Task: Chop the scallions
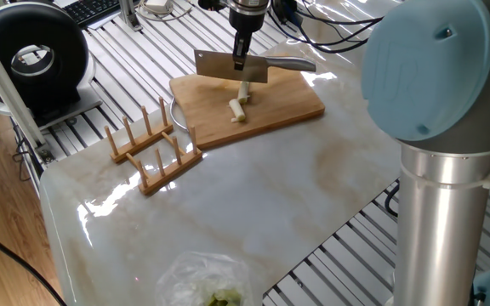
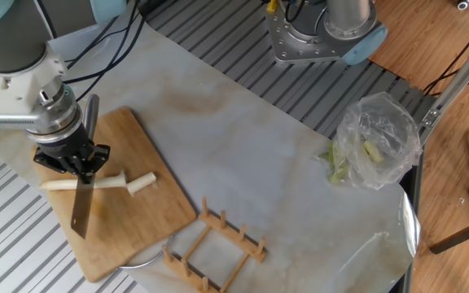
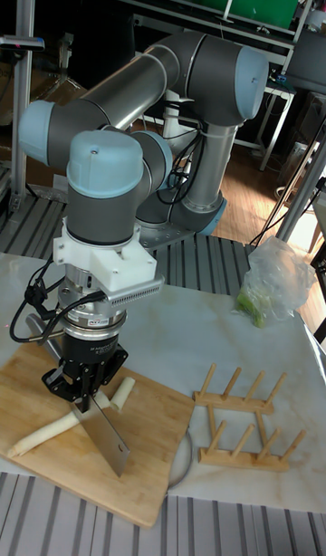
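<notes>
You had the gripper (image 3: 88, 395) clamped on the spine of the cleaver (image 3: 110, 441), jaws closed narrow around it, blade hanging straight down below them over the cutting board (image 2: 155, 213). The scallions (image 2: 57, 185) lay on the board directly beneath the jaws, crossing under the blade roughly at right angles; in the tall fixed view the long piece ran out to one side of the jaws and a short stub (image 3: 122, 392) sat just past them on the other side.

To do this cut well, I judged you needed to bring the blade down vertically, keeping the edge level so that it met the board along its whole length, and to press fully through before lifting. You also needed to lift clear before shifting sideways for the next cut, or the blade could drag the stalk. From these views I could not tell whether the edge was touching the stalk or just above it.

Counted: one cleaver, one cutting board, two scallion pieces showing (one long, one short), one wooden rack (image 2: 214, 241) on the worktop (image 2: 259, 155) well away from the jaws, and one plastic bag (image 2: 371, 144) farther off.
</notes>
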Robot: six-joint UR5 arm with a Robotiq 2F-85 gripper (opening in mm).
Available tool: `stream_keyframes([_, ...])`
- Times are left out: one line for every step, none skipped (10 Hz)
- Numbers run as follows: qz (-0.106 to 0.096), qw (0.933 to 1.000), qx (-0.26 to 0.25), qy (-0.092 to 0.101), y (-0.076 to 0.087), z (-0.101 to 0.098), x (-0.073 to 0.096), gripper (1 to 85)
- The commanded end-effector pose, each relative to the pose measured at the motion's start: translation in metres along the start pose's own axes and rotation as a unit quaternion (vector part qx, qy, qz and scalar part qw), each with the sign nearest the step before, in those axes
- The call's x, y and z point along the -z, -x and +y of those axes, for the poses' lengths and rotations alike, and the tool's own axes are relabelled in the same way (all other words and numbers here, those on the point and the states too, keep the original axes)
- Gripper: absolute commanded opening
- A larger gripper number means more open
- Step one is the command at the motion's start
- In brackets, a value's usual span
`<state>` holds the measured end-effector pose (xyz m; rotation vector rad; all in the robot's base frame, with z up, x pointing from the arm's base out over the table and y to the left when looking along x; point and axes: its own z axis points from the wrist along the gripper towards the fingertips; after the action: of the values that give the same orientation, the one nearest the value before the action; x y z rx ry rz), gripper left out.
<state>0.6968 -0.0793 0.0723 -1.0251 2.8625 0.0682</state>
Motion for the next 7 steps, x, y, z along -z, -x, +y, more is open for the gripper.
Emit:
stream_keyframes([0.002,1.0,-0.001,0.002,-0.0028,-0.0006,-0.0003,1.3])
stream_keyframes([0.003,1.0,-0.001,0.003,-0.0039,-0.0008,-0.0005,1.3])
stream_keyframes([0.003,1.0,-0.001,0.003,-0.0043,-0.001,-0.0006,1.3])
stream_keyframes([0.003,1.0,-0.001,0.003,-0.0043,-0.001,-0.0007,1.3])
stream_keyframes([0.002,1.0,-0.001,0.004,-0.004,-0.0006,-0.0006,1.3])
stream_keyframes([0.001,1.0,-0.001,0.004,-0.0034,-0.0006,-0.0006,1.3])
stream_keyframes([0.001,1.0,-0.002,0.004,-0.0033,-0.0008,-0.0006,1.3])
